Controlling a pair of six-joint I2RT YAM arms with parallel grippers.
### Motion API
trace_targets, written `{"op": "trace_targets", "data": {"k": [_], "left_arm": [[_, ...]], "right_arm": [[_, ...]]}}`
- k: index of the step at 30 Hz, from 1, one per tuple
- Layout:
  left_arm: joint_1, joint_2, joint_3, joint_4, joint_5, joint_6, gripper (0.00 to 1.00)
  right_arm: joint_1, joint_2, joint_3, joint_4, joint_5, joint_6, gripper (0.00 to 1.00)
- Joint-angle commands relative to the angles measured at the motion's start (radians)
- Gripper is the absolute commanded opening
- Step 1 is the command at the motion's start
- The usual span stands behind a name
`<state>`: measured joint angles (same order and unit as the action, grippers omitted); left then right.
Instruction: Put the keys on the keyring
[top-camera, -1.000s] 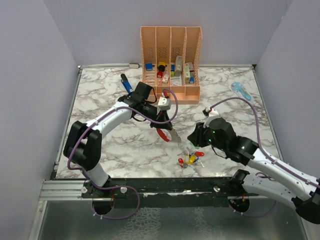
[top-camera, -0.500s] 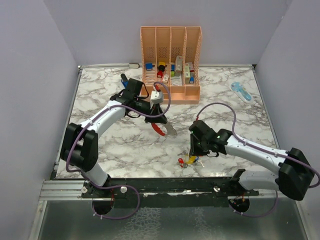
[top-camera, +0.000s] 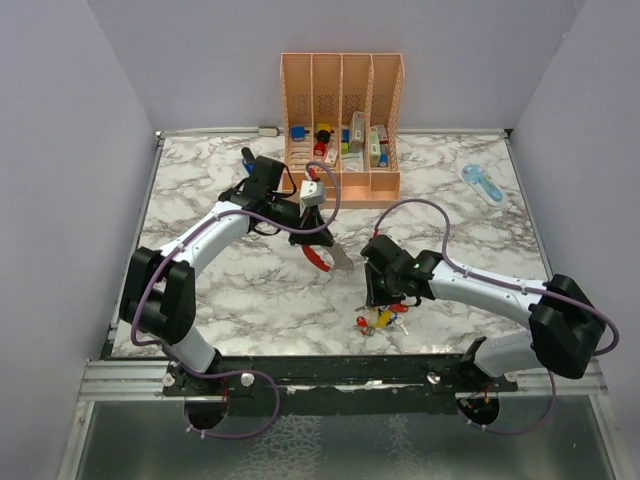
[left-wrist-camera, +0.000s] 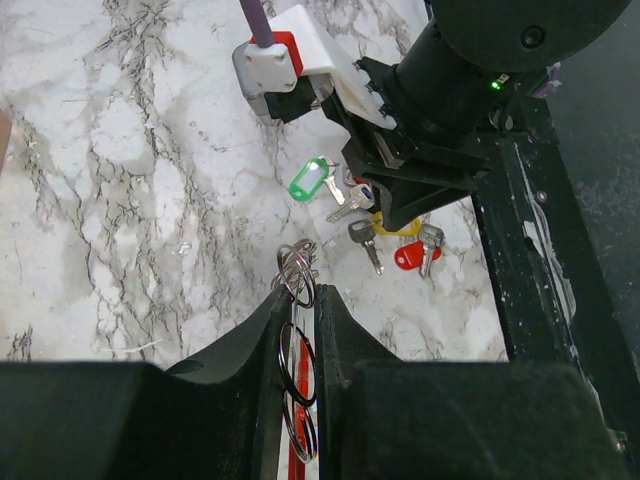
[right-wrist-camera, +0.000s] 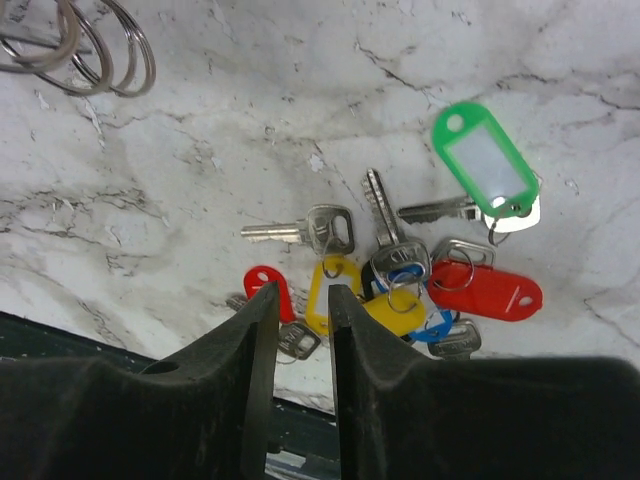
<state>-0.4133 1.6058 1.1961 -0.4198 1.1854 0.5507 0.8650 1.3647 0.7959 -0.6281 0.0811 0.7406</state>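
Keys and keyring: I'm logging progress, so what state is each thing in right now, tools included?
left tool: shut on the keyring.
right tool: above the keys, fingers nearly together; whether it grips anything is unclear.
keyring: clamped in the left tool, no keys on it.
keys: lying in a loose pile on the table, none threaded yet.

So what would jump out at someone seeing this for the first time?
Probably the bright heap of keys with red, yellow, green and blue tags, at the front of the table, with the right gripper hanging just above it. Next, the left gripper mid-table, pinching the red-and-silver keyring, and the peach organiser at the back.
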Motion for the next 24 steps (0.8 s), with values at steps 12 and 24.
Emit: {"op": "trace_targets", "data": {"k": [12, 24], "left_arm": [[0.019, -0.017, -0.005, 0.013, 0.047, -0.006, 0.0], [0.024, -0.018, -0.002, 0.009, 0.049, -0.008, 0.0]], "right_arm": [[0.009, 0.08, 0.051, 0.02, 0.085, -0.057, 0.25], [0.009, 0.089, 0.028, 0.029, 0.049, -0.067, 0.19]]}}
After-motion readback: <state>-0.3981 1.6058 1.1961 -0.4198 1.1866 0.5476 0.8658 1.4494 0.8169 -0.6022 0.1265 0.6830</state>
